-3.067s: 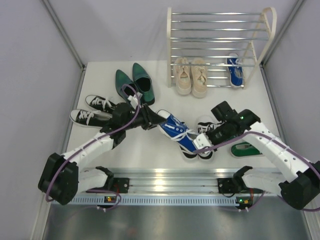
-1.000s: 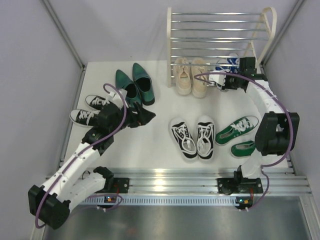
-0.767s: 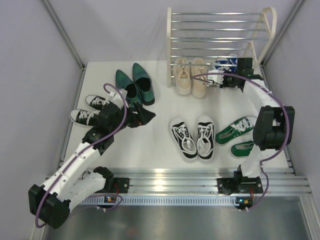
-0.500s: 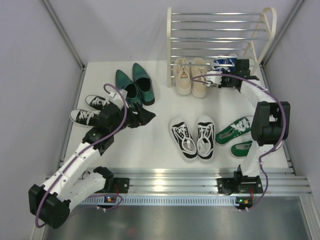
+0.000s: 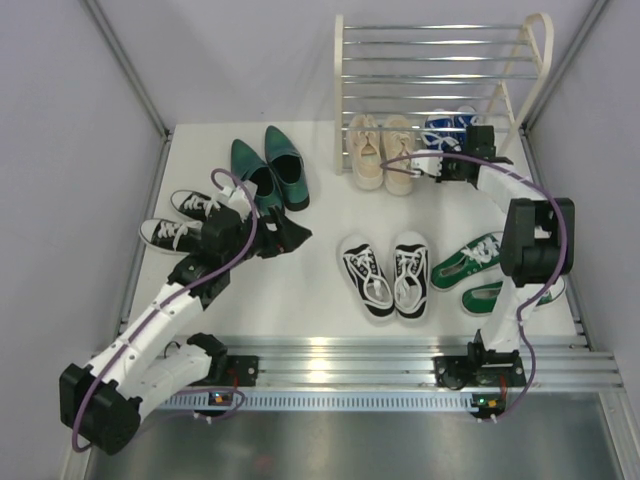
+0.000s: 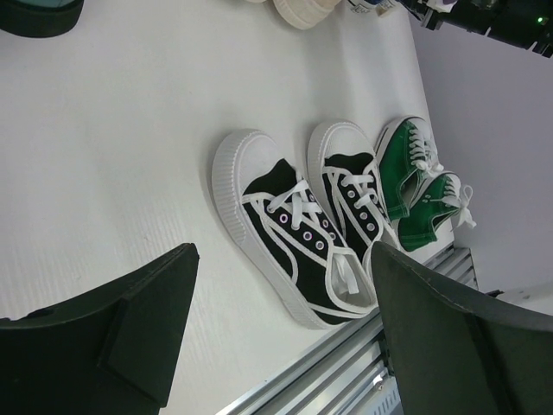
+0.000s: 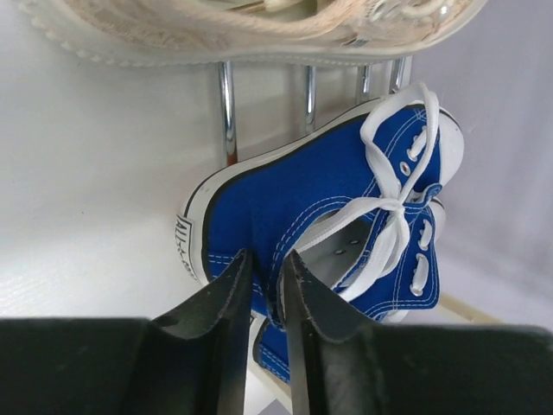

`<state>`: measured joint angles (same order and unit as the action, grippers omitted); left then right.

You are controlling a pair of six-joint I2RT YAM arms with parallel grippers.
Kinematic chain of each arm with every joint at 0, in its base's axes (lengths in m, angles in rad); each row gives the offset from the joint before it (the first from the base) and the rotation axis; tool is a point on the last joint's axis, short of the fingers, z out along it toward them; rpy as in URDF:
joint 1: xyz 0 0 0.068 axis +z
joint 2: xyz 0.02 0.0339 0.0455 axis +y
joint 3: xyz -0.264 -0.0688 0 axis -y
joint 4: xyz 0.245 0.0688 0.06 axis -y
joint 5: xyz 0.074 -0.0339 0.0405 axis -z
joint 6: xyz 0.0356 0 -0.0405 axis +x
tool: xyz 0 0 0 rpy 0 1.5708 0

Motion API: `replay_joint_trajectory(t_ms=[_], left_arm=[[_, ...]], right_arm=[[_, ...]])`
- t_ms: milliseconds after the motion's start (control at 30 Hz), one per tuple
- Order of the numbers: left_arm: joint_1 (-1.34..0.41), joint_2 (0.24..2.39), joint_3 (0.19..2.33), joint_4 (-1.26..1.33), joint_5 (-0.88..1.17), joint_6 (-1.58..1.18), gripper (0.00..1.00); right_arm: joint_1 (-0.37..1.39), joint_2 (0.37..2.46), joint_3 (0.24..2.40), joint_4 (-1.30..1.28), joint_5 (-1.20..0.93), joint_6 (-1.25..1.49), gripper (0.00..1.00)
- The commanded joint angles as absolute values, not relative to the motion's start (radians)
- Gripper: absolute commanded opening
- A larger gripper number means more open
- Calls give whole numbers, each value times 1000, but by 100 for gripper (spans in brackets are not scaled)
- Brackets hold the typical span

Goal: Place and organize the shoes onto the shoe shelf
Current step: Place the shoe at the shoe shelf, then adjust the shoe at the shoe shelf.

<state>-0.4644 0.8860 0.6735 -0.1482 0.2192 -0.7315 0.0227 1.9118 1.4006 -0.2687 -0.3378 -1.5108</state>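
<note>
The shoe shelf (image 5: 440,60) stands at the back right. A blue sneaker (image 7: 328,199) lies tilted on its lowest bars beside its mate (image 5: 462,122). My right gripper (image 7: 266,259) straddles that sneaker's side wall, jaws parted a little around the fabric. The beige lace-ups (image 5: 383,150) sit at the shelf's left foot. On the table lie the dark green dress shoes (image 5: 270,172), one black-and-white pair (image 5: 190,220) at left, another (image 5: 385,275) in the middle, and the green sneakers (image 5: 480,270). My left gripper (image 5: 290,235) hovers open and empty, left of the middle pair (image 6: 294,225).
Grey walls close in on both sides. A metal rail (image 5: 350,365) carrying the arm bases runs along the table's near edge. The right arm (image 5: 530,240) arches over the green sneakers. The shelf's upper tiers hold nothing.
The right arm carried the blue sneaker from the table's middle to the shelf's bottom tier, pushed it further back, and its jaws have just loosened. The left arm has shifted a little and opened its jaws.
</note>
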Motion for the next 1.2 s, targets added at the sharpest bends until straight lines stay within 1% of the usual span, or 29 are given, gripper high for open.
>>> replay_joint_trajectory(t_ms=[0, 33, 67, 100, 200, 233, 267, 300, 333, 367, 500, 633, 667, 767, 800, 833, 900, 933, 1100, 1167], left_arm=[[-459, 900, 666, -110, 230, -733, 86], [-460, 905, 667, -109, 229, -733, 86], [-459, 905, 667, -109, 230, -733, 86], [-459, 905, 667, -107, 230, -733, 86], [-459, 904, 666, -104, 232, -735, 86], [-460, 900, 664, -106, 230, -736, 86], [-460, 900, 663, -104, 230, -736, 86], [-459, 899, 663, -106, 229, -738, 86], [-459, 897, 661, -106, 230, -738, 86], [-459, 896, 661, -107, 227, -739, 86], [-459, 887, 658, -107, 221, -745, 86], [-459, 873, 650, -103, 219, -750, 86], [-459, 874, 647, -100, 219, -750, 86], [-460, 871, 647, -103, 227, -750, 86], [-460, 870, 647, -101, 230, -750, 86], [-459, 868, 646, -100, 229, -750, 86], [-459, 867, 641, -94, 232, -750, 86], [-460, 867, 640, -92, 233, -750, 86], [-459, 874, 641, -86, 241, -753, 86], [-459, 873, 641, -86, 241, -755, 86]], right_arm=[[9, 1884, 1388, -133, -311, -1531, 22], [9, 1881, 1384, -133, -313, -1529, 29], [9, 1876, 1378, -133, -311, -1528, 33], [9, 1870, 1367, -129, -310, -1525, 40], [9, 1849, 1344, -114, -314, -1505, 48], [9, 1841, 1339, -114, -316, -1485, 53], [9, 1833, 1336, -114, -321, -1476, 56], [9, 1815, 1330, -112, -328, -1465, 61], [9, 1806, 1328, -115, -333, -1450, 68], [9, 1795, 1327, -121, -339, -1419, 70], [-34, 1708, 1325, -204, -406, -1345, 74], [-52, 1635, 1318, -334, -475, -1299, 74], [-58, 1625, 1322, -400, -485, -1286, 74], [-90, 1632, 1402, -530, -528, -1229, 72], [-103, 1664, 1464, -631, -563, -1224, 71], [-119, 1686, 1503, -691, -589, -1233, 70], [-167, 1751, 1593, -844, -630, -1339, 69], [-178, 1769, 1614, -873, -635, -1426, 68], [-236, 1833, 1649, -853, -657, -1592, 68], [-242, 1870, 1711, -865, -652, -1631, 68]])
